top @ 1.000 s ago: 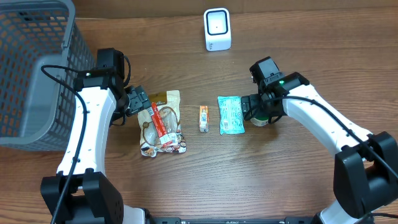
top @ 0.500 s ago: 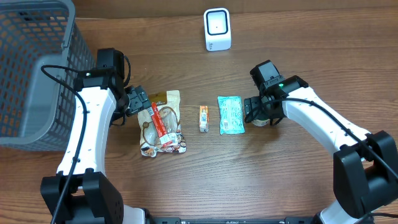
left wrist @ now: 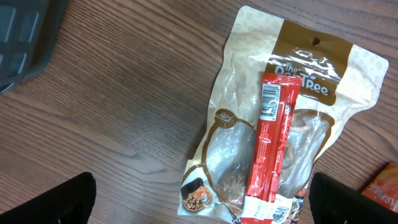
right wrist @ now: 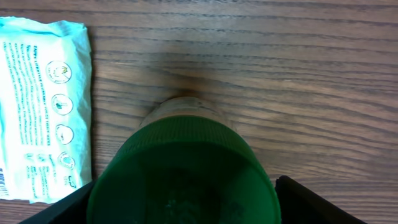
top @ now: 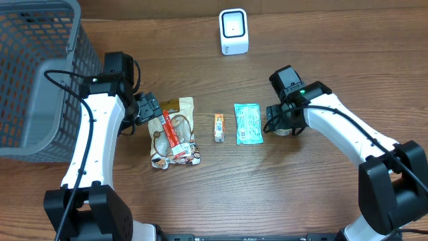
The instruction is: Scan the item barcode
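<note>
The right gripper (right wrist: 186,200) is straddling the green-capped jar (right wrist: 180,155), right of the teal packet (right wrist: 43,112), presumably for carrying to the far scanner (top: 233,31); whether it is gripping is unclear. The left gripper (left wrist: 199,199) is hovering open over the snack pouch (left wrist: 230,143).

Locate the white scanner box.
Overhead view: the white scanner box stands alone at the far centre, beyond the teal packet and right of the grey basket.

Both arms reaching inward, left tool (top: 148,109) spread wide, right tool (top: 279,122) pointing down, jaws apart
</note>
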